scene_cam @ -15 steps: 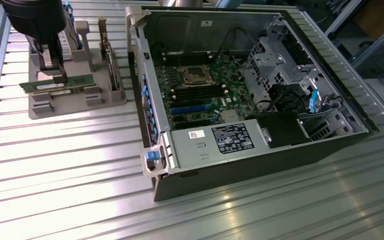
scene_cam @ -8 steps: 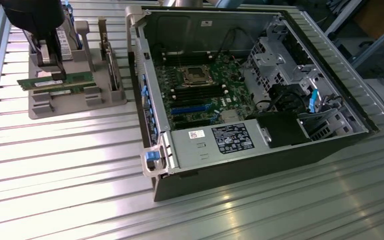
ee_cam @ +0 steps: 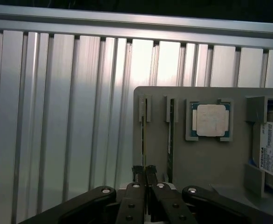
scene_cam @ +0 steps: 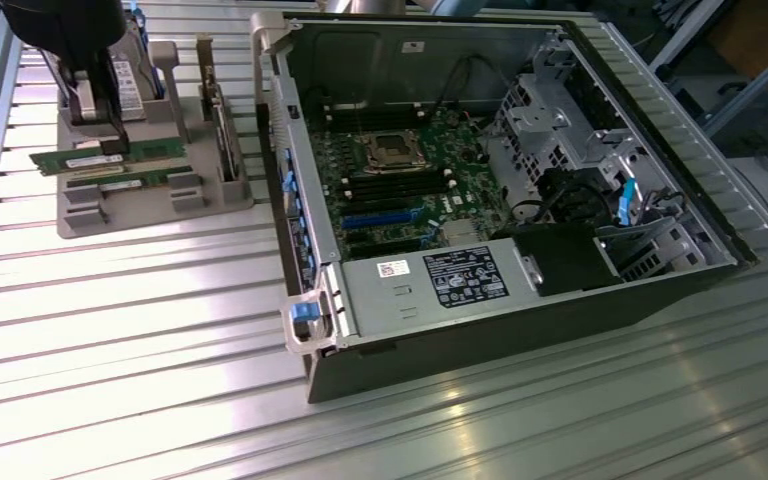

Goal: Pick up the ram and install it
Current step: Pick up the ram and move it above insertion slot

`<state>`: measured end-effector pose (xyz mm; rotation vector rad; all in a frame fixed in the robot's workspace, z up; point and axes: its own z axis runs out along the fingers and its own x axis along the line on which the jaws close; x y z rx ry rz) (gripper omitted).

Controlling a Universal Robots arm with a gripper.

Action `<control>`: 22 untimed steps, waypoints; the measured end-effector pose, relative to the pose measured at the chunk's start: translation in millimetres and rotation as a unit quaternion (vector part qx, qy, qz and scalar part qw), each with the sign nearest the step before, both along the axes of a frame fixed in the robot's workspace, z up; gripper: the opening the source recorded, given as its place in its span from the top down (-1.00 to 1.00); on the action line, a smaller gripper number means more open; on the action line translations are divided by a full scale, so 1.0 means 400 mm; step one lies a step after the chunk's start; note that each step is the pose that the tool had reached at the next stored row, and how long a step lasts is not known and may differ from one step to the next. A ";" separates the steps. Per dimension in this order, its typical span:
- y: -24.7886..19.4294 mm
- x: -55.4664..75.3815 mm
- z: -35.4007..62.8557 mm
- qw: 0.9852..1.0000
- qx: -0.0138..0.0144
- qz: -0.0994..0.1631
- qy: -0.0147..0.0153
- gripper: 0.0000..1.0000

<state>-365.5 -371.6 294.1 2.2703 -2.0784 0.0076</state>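
Hand [ee_cam: 144,171] clamped on the ram [ee_cam: 142,135], on edge in the grey holder [ee_cam: 206,163]; picking step, apparently; freeing it needs a straight, upward pull.

place: robotics lab or assembly test cell, probably; the background is too dim to be sure
bench: ribbed aluminium-profile bench [scene_cam: 131,330], industrial type
workpiece: open PC case [scene_cam: 491,340] lying flat, motherboard [scene_cam: 404,190] exposed
parts: the ram [scene_cam: 71,160], CPU chip [ee_cam: 212,120] and hard drive [ee_cam: 272,149] parked in a grey slotted holder [scene_cam: 84,222]
background: metal frame bars [scene_cam: 758,75]
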 end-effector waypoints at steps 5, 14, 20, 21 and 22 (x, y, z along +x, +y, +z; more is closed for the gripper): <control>0.000 0.000 0.036 1.000 0.000 0.000 0.000 0.76; 0.000 0.000 0.051 1.000 0.000 0.000 0.000 0.76; 0.000 0.000 0.063 1.000 -0.001 0.000 0.000 0.76; 0.000 0.000 0.072 1.000 -0.001 0.000 0.000 0.76; 0.000 0.000 0.075 1.000 -0.001 0.000 0.000 0.76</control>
